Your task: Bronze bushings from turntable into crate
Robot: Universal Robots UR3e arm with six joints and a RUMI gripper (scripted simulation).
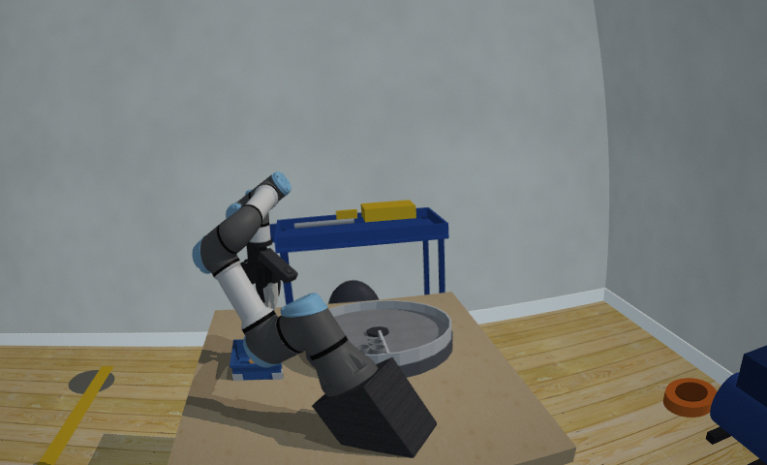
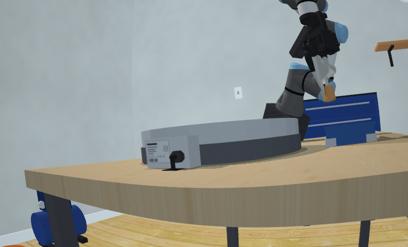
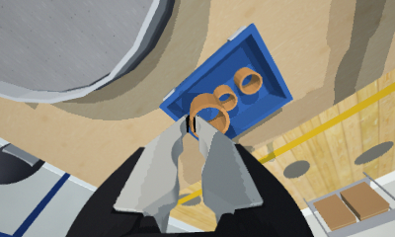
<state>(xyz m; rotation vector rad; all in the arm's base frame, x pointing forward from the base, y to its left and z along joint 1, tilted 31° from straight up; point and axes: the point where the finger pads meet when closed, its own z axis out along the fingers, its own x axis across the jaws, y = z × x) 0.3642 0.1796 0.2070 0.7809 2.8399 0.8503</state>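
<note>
My gripper is shut on the wall of a large bronze bushing and holds it in the air above the near corner of the blue crate. In the wrist view a bronze bushing and a smaller bronze bushing lie in the crate; the held one partly covers the crate floor. Several grey steel bushings stand on the turntable, partly hidden by its rim and the arm in the top view.
The turntable's raised rim stands beside the crate. A thin light bar runs from its dark hub beside the steel bushings. A grey power box is fixed to its side. A blue cart stands behind the table.
</note>
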